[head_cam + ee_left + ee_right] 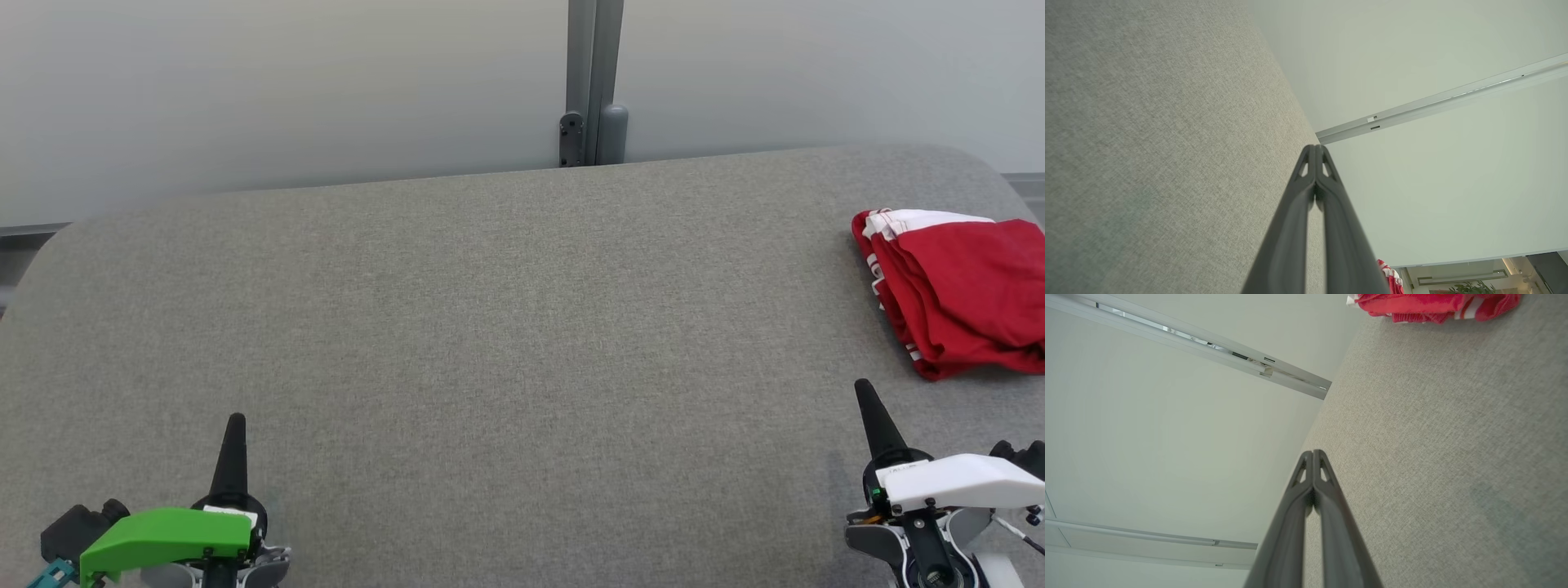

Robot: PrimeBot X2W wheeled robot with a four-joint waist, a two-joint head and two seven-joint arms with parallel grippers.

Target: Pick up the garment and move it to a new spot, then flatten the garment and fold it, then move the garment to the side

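Observation:
The garment (959,290) is red with white trim and lies folded in a bundle at the far right of the grey fabric table (506,327), partly cut off by the picture's edge. A strip of the garment (1433,304) shows at the top of the right wrist view, and a small piece of the garment (1392,277) at the bottom of the left wrist view. My left gripper (235,420), with a green cover, rests at the lower left, shut and empty. My right gripper (861,386), white-bodied, is at the lower right, shut and empty, a little nearer me than the garment. Shut tips show too: left gripper (1315,147), right gripper (1312,452).
A pale wall runs behind the table, with a grey vertical post (592,82) at its middle. The table's far corners are rounded. Bare grey fabric spans the middle and left of the table.

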